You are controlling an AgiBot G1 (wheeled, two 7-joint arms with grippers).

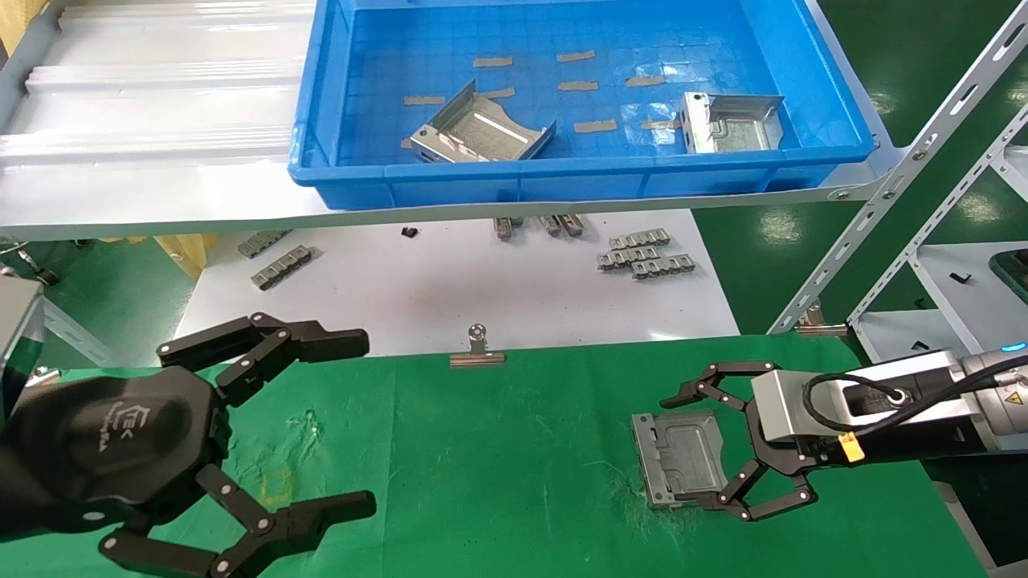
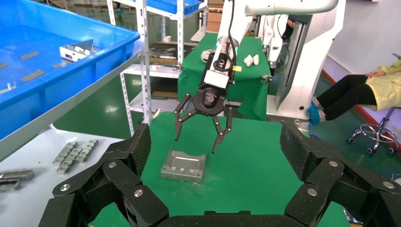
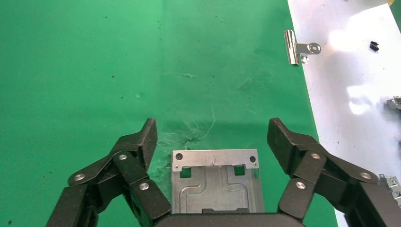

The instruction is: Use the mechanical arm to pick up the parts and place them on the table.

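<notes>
One metal part (image 1: pixel 681 457) lies flat on the green counter (image 1: pixel 498 482), between the spread fingers of the open right hand (image 1: pixel 707 453), which grips nothing. To finish well, lift straight up without dragging the part. The left hand (image 1: pixel 353 425) waits open nearby.

Part (image 1: pixel 681 456): silvery stamped sheet metal, dull sheen.
Worktop (image 1: pixel 498 482): green cloth, matt, scuffed.
Bin (image 1: pixel 562 172): glossy blue plastic.
Right gripper fingers (image 3: pixel 142 142): matt black, textured.
</notes>
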